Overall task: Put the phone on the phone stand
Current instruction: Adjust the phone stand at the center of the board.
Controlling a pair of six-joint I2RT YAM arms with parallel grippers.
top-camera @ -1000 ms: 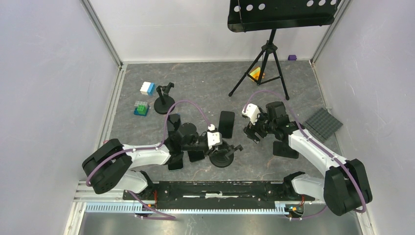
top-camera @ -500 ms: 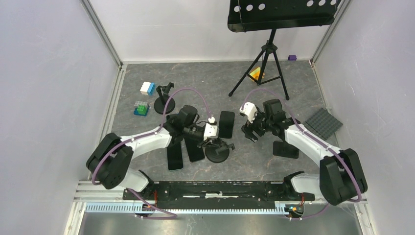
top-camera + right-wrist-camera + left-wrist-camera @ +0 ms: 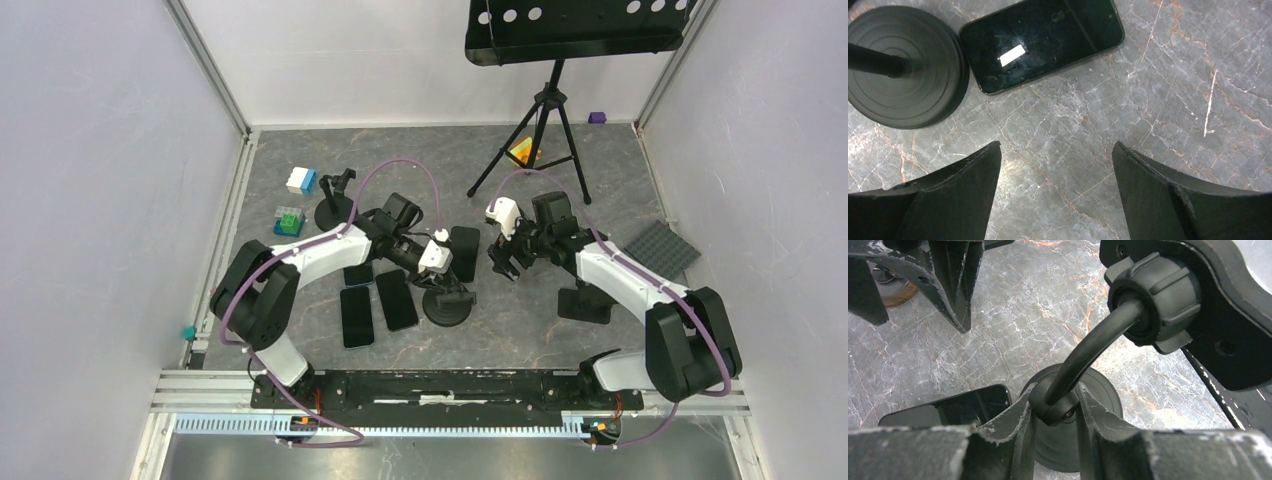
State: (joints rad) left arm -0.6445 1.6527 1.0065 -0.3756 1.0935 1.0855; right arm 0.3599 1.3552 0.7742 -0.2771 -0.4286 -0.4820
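The phone [image 3: 463, 252] lies flat on the grey marbled table [image 3: 520, 335], dark screen up, just beside the round base of the phone stand [image 3: 447, 306] and not on it. Only the right wrist view shows the bright bar of light reflected on the phone [image 3: 1043, 42] and the ringed grooves in the base of the phone stand [image 3: 905, 67]. The left wrist view alone shows the left gripper [image 3: 1055, 402] clamped around the collar at the foot of the stand's bent stem. The right gripper [image 3: 1055, 150] hangs over bare table near the phone, its fingers wide apart and holding nothing. Three more phones [image 3: 357, 316] lie flat to the left of the stand.
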